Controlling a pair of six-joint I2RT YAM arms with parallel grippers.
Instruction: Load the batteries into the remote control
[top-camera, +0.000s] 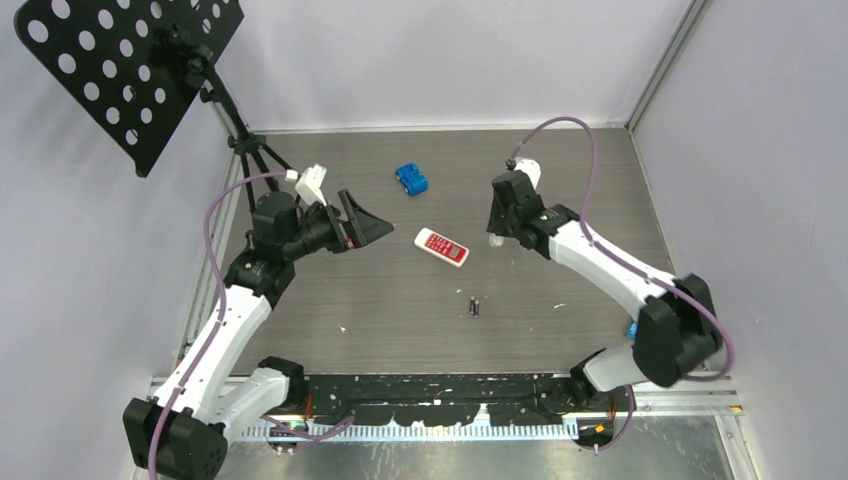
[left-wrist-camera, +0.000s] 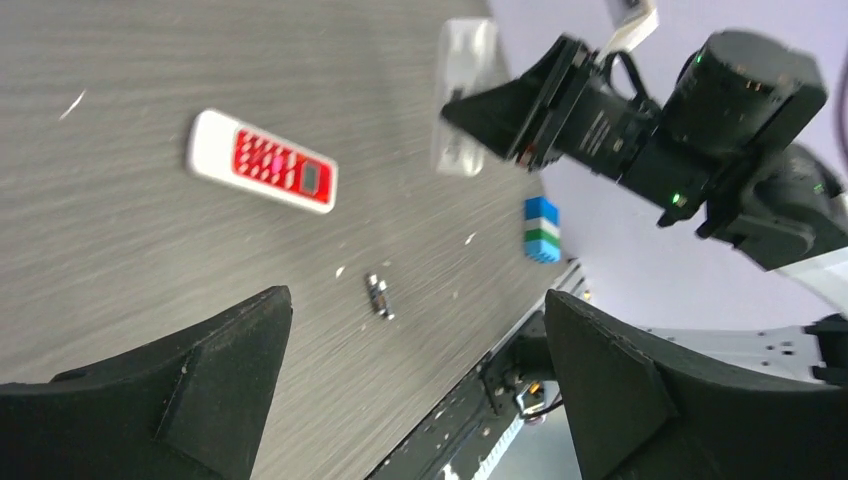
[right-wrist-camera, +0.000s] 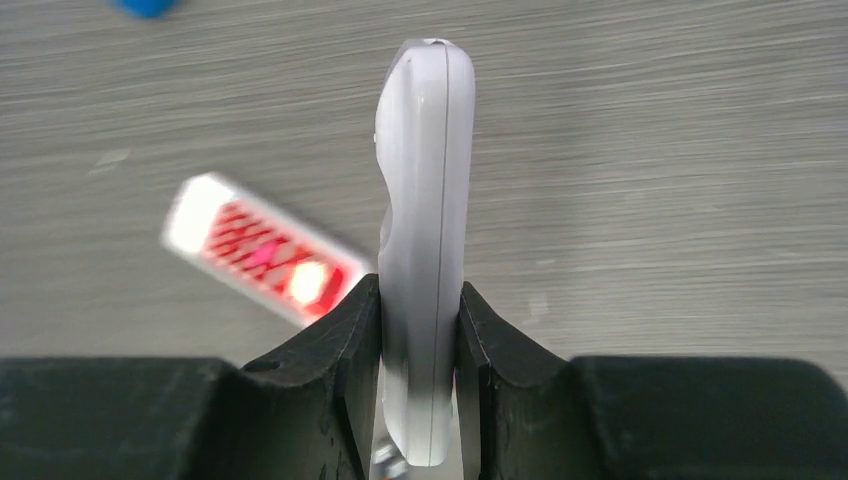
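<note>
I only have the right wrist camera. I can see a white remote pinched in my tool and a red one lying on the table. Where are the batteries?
Observer: The batteries lie side by side on the table, on the near side of the red remote.
Operator: Is the left tool free to fetch them while I hold this white remote?
Observer: Yes, the left tool is wide open and empty, off to the left of the red remote.
</note>
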